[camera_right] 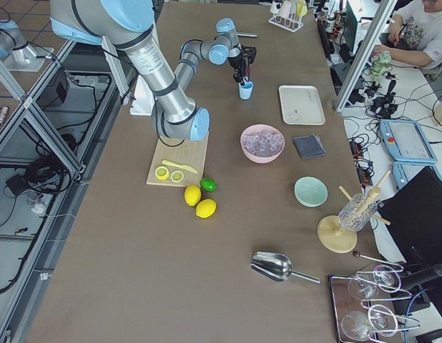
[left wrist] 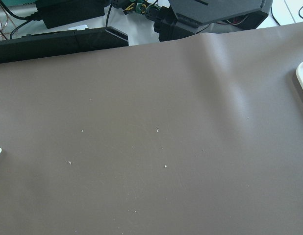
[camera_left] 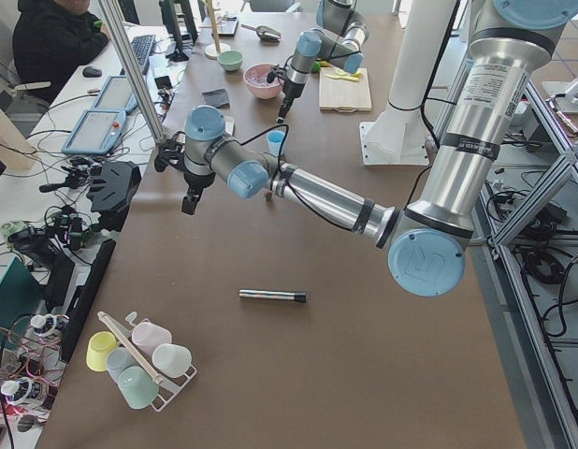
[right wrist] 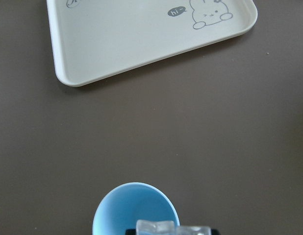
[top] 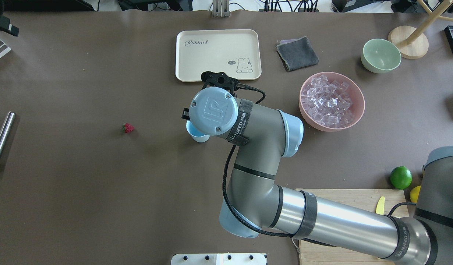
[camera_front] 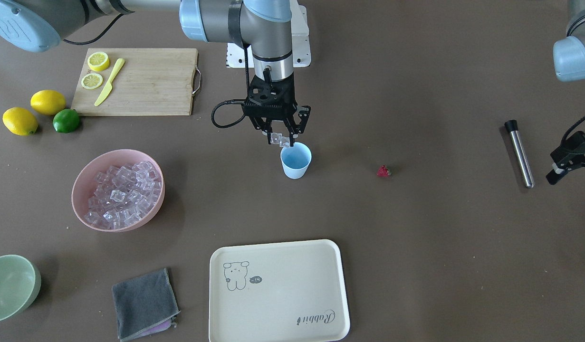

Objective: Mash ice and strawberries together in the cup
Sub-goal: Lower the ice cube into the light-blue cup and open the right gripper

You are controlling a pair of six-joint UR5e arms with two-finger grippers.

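The light-blue cup [camera_front: 296,160] stands upright mid-table; it also shows in the right wrist view [right wrist: 123,208] and, half hidden by the arm, in the overhead view [top: 197,137]. My right gripper [camera_front: 280,139] is shut on clear ice cubes [camera_front: 280,138], just above the cup's rim on the robot's side. The held ice [right wrist: 171,227] shows at the bottom edge of the right wrist view. More ice [camera_front: 121,194] fills the pink bowl [camera_front: 78,183]. The strawberry [camera_front: 383,171] lies on the table beside the cup. My left gripper [camera_front: 575,180] is open and empty at the table's end.
A metal muddler [camera_front: 520,152] lies near the left gripper. A cream tray [camera_front: 278,289] lies in front of the cup. There is a cutting board [camera_front: 154,80] with lemon slices and a knife. Lemons and a lime [camera_front: 66,120] lie beside it. Also a green bowl [camera_front: 12,285] and a grey cloth [camera_front: 144,304].
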